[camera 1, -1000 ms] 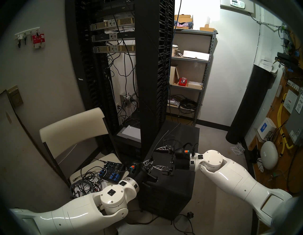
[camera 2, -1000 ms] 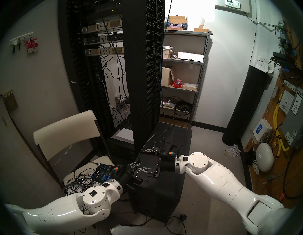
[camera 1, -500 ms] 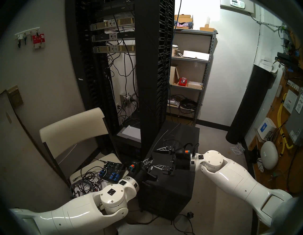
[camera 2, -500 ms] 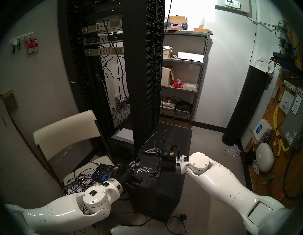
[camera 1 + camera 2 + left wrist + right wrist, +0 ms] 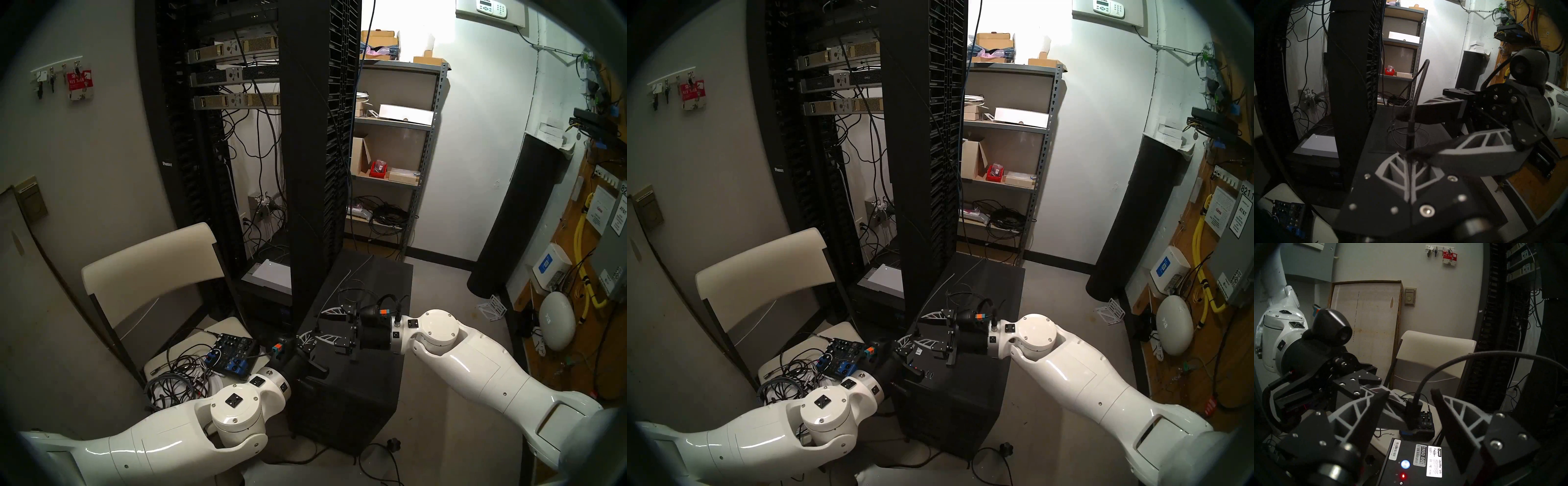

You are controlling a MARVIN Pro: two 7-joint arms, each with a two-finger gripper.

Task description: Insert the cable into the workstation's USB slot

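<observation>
Above the workstation (image 5: 1407, 463) the left gripper (image 5: 1409, 153) stood clamped on the cable (image 5: 1417, 95), pinching its black plug (image 5: 1412, 412) upright over the lit front edge. The right gripper (image 5: 1409, 398) hung half spread either side of that plug, touching nothing I could see. Grey cord arched away toward the server rack (image 5: 315, 135)

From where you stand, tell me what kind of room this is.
Probably a small server or network closet: a tall black equipment rack with rack-mounted units, a grey metal shelving unit of boxes, and yellow cabling on a plywood wall board.
</observation>
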